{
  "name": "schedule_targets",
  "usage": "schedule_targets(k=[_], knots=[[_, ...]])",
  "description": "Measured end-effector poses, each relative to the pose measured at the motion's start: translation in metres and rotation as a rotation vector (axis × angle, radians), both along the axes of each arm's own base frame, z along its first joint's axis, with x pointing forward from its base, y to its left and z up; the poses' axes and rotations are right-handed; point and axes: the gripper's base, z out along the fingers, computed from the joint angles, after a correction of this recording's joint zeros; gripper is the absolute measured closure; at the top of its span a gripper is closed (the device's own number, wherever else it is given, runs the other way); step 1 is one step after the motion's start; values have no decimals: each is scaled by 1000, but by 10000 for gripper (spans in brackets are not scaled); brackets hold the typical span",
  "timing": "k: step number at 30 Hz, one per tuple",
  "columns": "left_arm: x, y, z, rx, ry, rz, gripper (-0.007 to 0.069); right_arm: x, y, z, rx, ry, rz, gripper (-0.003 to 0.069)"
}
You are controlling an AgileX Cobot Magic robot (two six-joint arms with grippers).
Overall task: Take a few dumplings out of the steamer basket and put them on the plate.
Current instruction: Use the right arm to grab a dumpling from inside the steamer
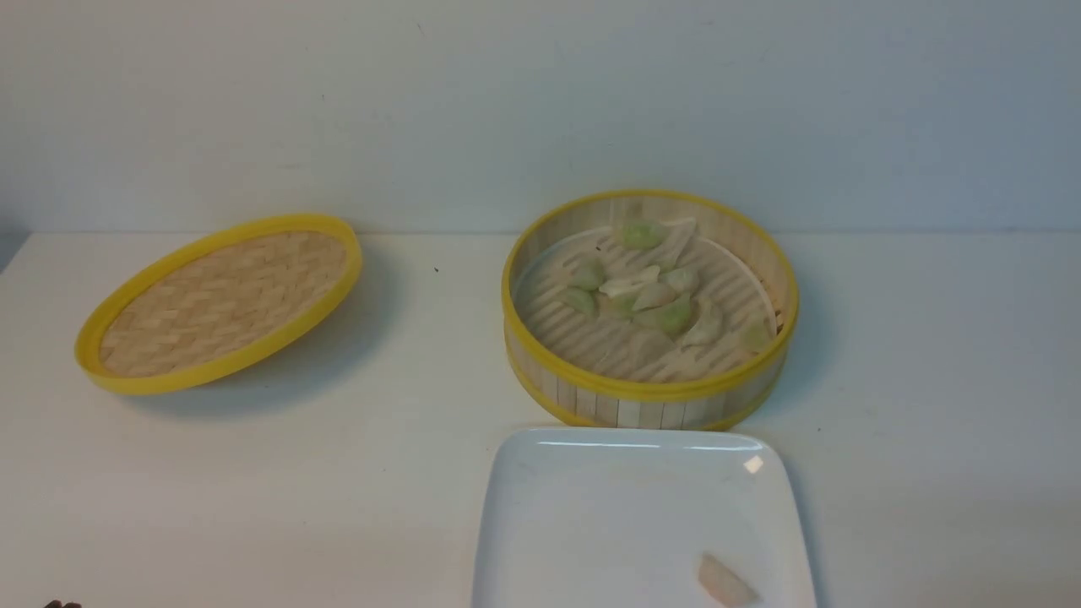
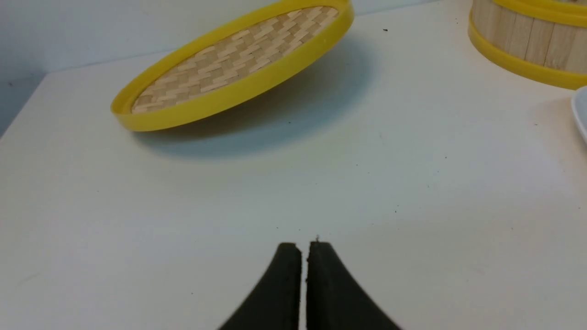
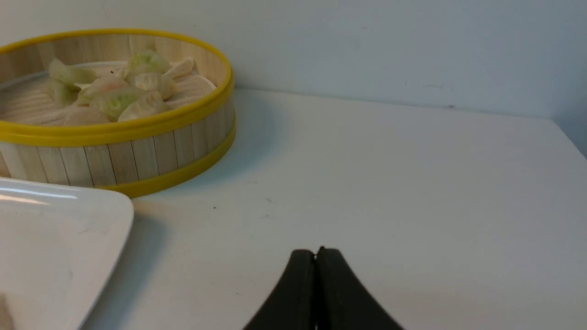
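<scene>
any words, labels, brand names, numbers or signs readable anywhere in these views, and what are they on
None: no text can be read in any view.
The steamer basket, the woven lid, the plate and the table carry no print, label, number or sign.
The small dark specks on the table are marks, not characters.

The right gripper [image 3: 316,252] hangs over a bare stretch of white table [image 3: 390,183], its two black fingers pressed together with nothing between them. Well apart from it stands the steamer basket [image 3: 137,156], its wooden-strip wall bound by yellow rims. Inside lie the dumplings [image 3: 114,96], pale and light green, heaped close together on the slatted floor. A rounded corner of the glossy white plate [image 3: 55,238] sits just beside the basket's lower rim. A plain pale wall [image 3: 367,46] rises behind the table.
</scene>
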Motion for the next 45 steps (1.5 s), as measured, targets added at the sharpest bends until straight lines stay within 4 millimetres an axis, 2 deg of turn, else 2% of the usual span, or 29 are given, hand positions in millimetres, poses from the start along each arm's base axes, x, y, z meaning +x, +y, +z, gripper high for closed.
schedule_targets(k=[11,14,16,19,22,28,31,32,33,35,37,38,41,43,45], knots=[[0,0,1,13,-9,1,620,0,0,0,0,-1,3,673],[1,-1,3,-29,-36,2,620,0,0,1,-2,-11,4,673],[2,-3,8,-152,-86,11,620,1,2,3,106,-57,5,673],[3,-5,17,-418,-145,36,620,2,2,18,437,-206,-16,673],[4,-5,23,-586,-196,55,620,2,-2,29,758,-314,-54,673],[4,3,39,-802,-358,106,620,0,-11,35,1034,-416,-118,673],[0,14,57,-882,-561,159,620,-2,-20,40,1150,-519,-176,673],[-3,16,69,-890,-626,156,620,-3,-21,44,1171,-530,-173,673],[-7,17,84,-886,-684,142,620,-5,-20,52,1168,-534,-151,673],[-18,16,124,-824,-766,84,621,-11,-13,82,1069,-542,-59,673],[-23,11,154,-741,-762,36,624,-17,-6,113,969,-534,17,673],[-22,7,179,-670,-725,3,631,-18,2,138,864,-472,73,673],[-7,-5,208,-570,-524,-55,631,-8,13,175,694,-308,135,673],[17,-16,228,-507,-286,-96,631,11,21,197,564,-129,171,673],[47,-28,230,-453,37,-137,631,38,28,214,465,60,198,673]])
